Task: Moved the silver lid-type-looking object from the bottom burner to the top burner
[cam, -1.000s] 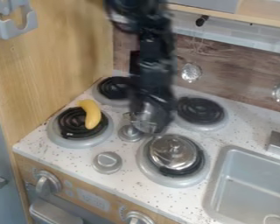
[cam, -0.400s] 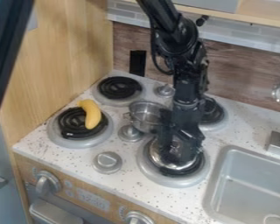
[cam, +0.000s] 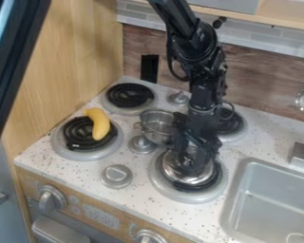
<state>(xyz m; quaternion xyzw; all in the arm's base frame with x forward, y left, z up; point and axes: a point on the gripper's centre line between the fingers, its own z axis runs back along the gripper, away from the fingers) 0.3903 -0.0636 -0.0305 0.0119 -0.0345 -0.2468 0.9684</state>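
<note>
Over the bottom burner [cam: 180, 195], on the side by the sink [cam: 243, 166], the black hand [cam: 195, 168] points down onto the silver lid [cam: 172, 167], most likely because a grip from above is the simplest way to take something so low and round. Whether the hand is spread wide, drawn narrow or closed on part of the lid, I cannot tell: its dark parts cover the lid's middle. The lid lies on the burner, looking level, its shiny edge showing at the near side and the left, so the step in hand seems to be the grasp, with the carrying yet to be done. The top burner [cam: 234, 126] sits straight behind, partly hidden by the arm, and that makes the trip a short one toward the back wall. A metal pot [cam: 156, 135] stands just beside the route, on the counter [cam: 132, 180] between the burners, which is a reason to lift the lid clear before moving it back rather than drag it. Smooth, curved metal may well slip or tip if caught off centre, so a central hold would serve best. The banana [cam: 100, 124] rests on the front burner at the left, well out of the way, and needs no attention.
</note>
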